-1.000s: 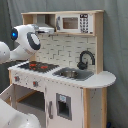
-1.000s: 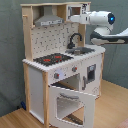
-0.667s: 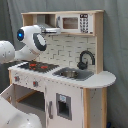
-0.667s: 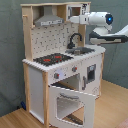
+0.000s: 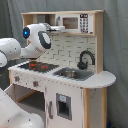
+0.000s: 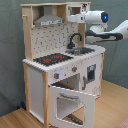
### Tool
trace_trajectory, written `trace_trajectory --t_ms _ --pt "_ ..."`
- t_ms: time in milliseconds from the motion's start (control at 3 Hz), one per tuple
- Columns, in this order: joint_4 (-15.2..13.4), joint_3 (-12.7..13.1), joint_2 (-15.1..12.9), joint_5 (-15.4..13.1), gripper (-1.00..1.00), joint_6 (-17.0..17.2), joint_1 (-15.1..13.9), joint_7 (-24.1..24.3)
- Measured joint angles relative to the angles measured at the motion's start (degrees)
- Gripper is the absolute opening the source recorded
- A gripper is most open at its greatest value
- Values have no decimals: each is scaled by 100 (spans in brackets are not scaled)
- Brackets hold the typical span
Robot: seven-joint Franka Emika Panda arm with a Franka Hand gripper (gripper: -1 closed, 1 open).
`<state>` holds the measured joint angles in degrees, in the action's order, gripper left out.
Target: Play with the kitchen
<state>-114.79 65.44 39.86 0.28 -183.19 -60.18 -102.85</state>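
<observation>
The kitchen (image 5: 95, 80) of light wood and white panels stands in both exterior views, with a black-red hob (image 5: 36, 65), a sink (image 5: 72, 74) and a black faucet (image 5: 86, 59). In the second exterior view I see the kitchen (image 6: 35, 80) with its grey hood (image 6: 47, 20), hob (image 6: 52, 59) and faucet (image 6: 74, 39). Its windowed oven door (image 6: 72, 104) hangs open. My gripper (image 5: 56, 27) is high up beside the microwave panel (image 5: 75, 22), above the hob. In the second exterior view, the gripper (image 6: 72, 19) reaches in from the right at the upper shelf.
A grey curtain (image 5: 117, 45) hangs behind the kitchen. The wooden floor (image 6: 112, 107) lies in front of the open oven door. A white arm link (image 5: 15, 115) fills the first exterior view's lower left corner.
The arm's wrist has shifted a little toward the kitchen's upper shelf, rightward in the first exterior view. The oven door has stayed open.
</observation>
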Motion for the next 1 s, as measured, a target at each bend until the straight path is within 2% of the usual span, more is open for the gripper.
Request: trace_trajectory --t_ms 333,667,1000 --pt "230 331 -55 0 100 0 -417 0" --pt "550 542 -290 5 100 10 -487 50" --pt "552 548 -290 5 -100 10 -487 50"
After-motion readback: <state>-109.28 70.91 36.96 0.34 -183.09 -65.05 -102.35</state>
